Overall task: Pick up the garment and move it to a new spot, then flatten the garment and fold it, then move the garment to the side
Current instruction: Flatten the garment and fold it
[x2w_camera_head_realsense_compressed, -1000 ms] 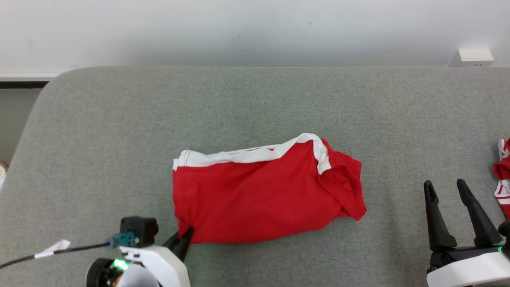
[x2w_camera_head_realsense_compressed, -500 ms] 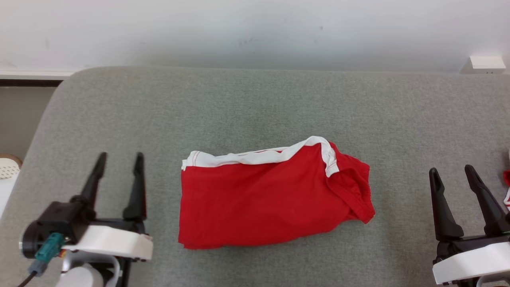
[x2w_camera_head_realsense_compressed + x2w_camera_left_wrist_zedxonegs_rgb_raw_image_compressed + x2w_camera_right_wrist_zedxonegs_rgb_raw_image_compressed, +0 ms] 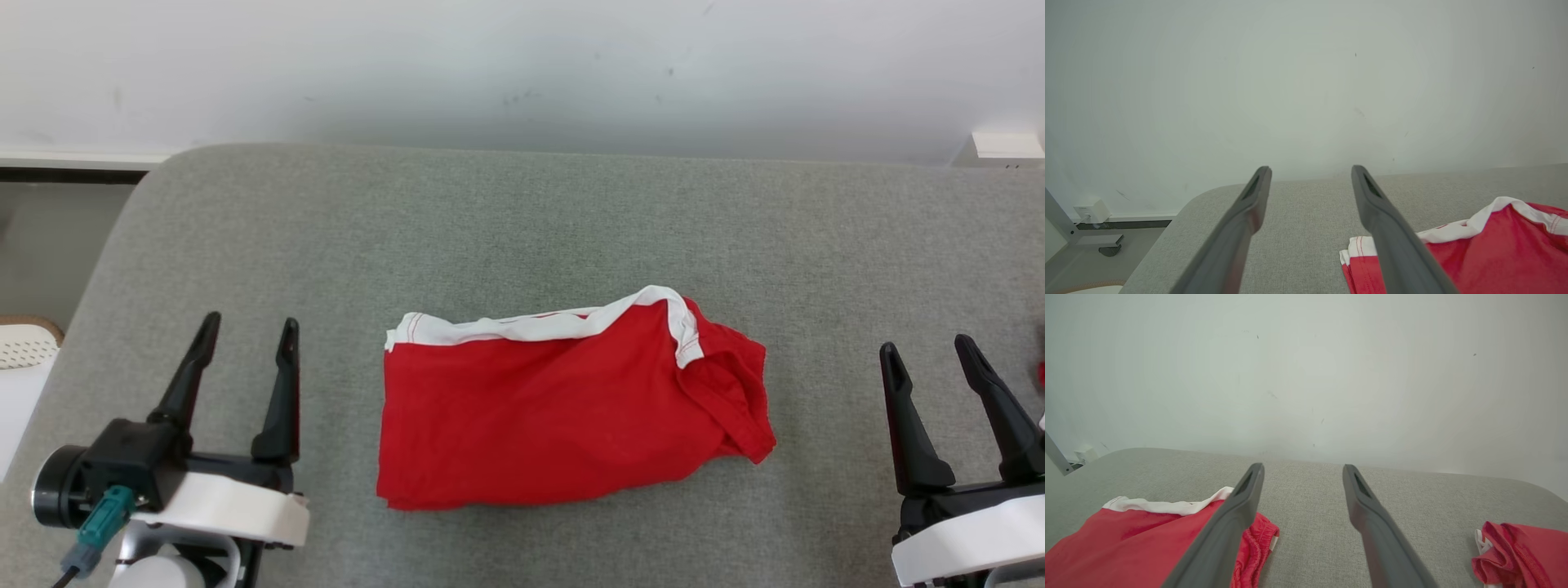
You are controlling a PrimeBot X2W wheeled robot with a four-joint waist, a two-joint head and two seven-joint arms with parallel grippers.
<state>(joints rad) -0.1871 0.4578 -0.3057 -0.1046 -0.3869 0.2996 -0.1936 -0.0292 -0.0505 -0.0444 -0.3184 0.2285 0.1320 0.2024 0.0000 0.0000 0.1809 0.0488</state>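
Hovering wide and empty, left gripper (image 3: 251, 320) at lower left, touching nothing | right gripper (image 3: 925, 345) equally wide, empty, lower right | folded red garment (image 3: 563, 425) with white trim flat between them on grey cushion (image 3: 522, 229) | second red cloth (image 3: 1515, 551) bunched on cushion near right gripper

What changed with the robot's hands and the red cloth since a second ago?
The left gripper let go of the folded red garment with a white band at its near left corner, opened, and pulled away to the left. The right gripper stayed open, and the garment stayed folded on the grey fabric surface.
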